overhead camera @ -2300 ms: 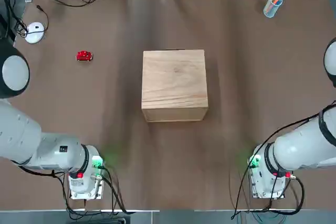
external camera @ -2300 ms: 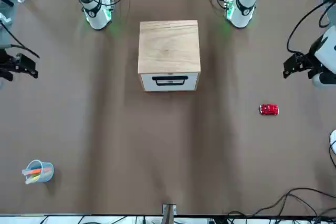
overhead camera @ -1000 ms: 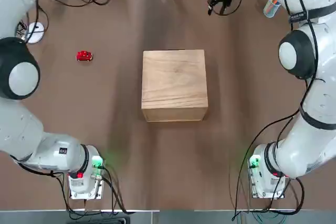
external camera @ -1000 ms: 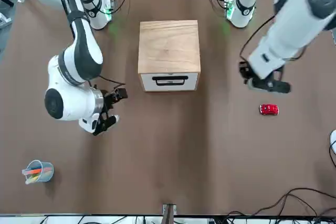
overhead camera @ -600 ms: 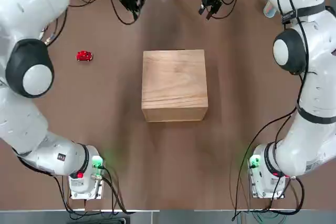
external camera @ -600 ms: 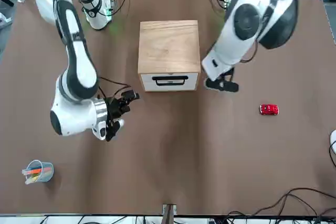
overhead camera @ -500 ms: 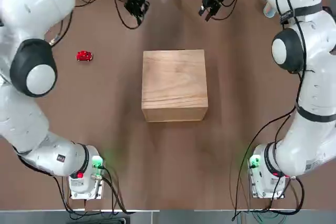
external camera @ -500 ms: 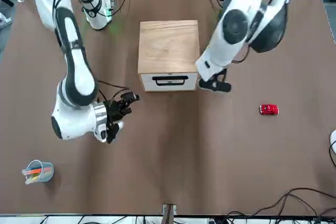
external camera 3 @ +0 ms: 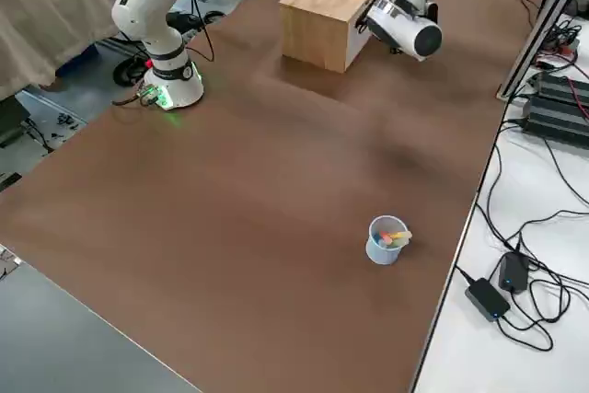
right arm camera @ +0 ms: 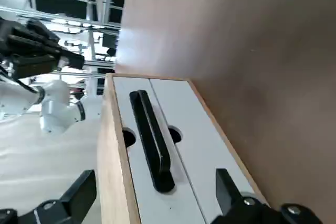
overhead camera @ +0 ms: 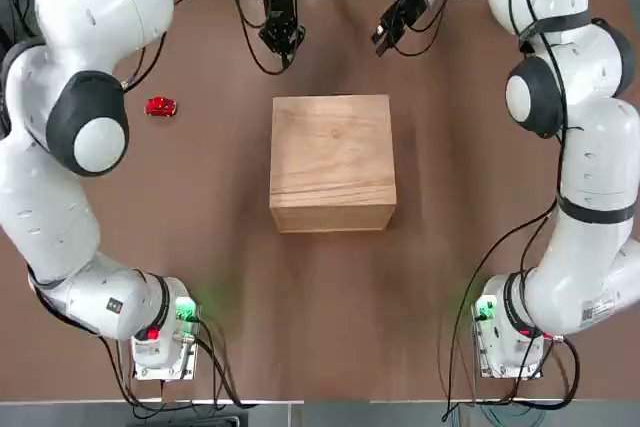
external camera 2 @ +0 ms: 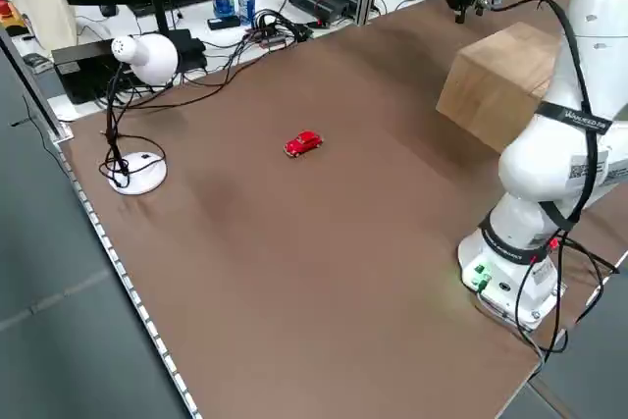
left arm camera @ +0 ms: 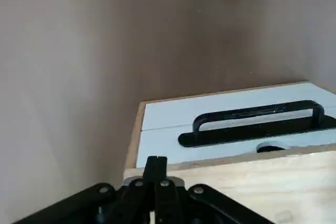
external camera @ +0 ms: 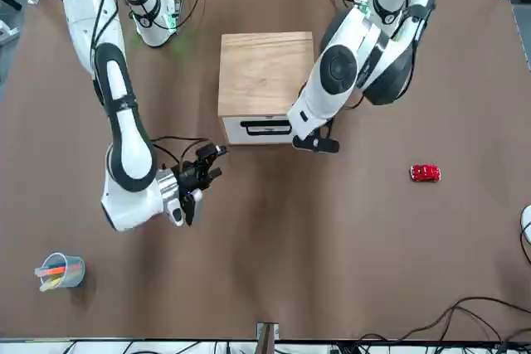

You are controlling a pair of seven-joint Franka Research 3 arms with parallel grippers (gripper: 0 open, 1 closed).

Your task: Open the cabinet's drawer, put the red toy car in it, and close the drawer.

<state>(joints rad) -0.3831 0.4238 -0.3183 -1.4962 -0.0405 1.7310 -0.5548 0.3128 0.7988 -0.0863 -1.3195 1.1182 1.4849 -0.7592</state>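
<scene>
Arm bases: we find both bolted at the near table edge, each showing a green light.
Table (overhead camera: 330, 317): a brown mat covers the whole surface.
Cabinet (overhead camera: 332, 162): it stands mid-table, its drawer (external camera: 267, 128) shut flush, front facing away from the robot (black bar handle across the pale face).
Left gripper (external camera: 315, 143): it hangs just beyond the cabinet's far face, at the drawer front's left corner; we see its fingers (left arm camera: 155, 174) pressed together in the wrist view.
Right gripper (external camera: 204, 167): it sits lower and farther out, beyond the cabinet's far right corner and apart from it; its fingers (right arm camera: 227, 184) are spread wide toward the drawer handle.
Red toy car (overhead camera: 160, 106): it rests on the mat well left of the cabinet, untouched.
Far corners: a cup of coloured pens (external camera: 59, 272) on the right, a white lamp on the left.
Room beyond: cables and dark equipment line the bench past the far edge.
</scene>
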